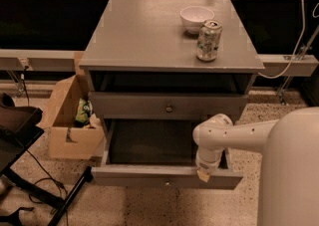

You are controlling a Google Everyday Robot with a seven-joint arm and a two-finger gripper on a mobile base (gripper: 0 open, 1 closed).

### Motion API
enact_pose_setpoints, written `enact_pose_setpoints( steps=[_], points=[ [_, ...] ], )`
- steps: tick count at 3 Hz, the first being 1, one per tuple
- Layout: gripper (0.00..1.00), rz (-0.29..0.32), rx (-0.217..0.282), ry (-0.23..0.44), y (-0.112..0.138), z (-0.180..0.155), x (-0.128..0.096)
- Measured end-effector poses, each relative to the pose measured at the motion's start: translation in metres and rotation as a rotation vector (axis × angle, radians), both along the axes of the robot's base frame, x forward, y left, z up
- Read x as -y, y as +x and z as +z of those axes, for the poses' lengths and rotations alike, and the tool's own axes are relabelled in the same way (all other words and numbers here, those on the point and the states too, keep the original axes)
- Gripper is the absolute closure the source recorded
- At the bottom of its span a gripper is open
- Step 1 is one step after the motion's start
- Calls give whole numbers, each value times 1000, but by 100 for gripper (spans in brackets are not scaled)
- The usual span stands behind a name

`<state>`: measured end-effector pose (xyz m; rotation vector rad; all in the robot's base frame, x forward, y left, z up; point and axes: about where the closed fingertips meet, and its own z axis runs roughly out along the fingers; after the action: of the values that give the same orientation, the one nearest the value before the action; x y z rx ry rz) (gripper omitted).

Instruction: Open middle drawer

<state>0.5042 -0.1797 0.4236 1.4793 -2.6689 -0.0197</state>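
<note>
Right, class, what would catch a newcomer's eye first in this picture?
The white robot arm reaches in from the picture's right, its gripper at the front edge of the pulled-out drawer, low in the grey cabinet. On the cabinet's top, towards the right, stand a white bowl and a drink can. A cardboard box sits on the floor to the left.
</note>
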Motion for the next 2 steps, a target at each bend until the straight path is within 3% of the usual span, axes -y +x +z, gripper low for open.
enact_pose_setpoints(
  steps=[2],
  points=[
    [100, 0, 0, 0, 0, 1, 0]
  ],
)
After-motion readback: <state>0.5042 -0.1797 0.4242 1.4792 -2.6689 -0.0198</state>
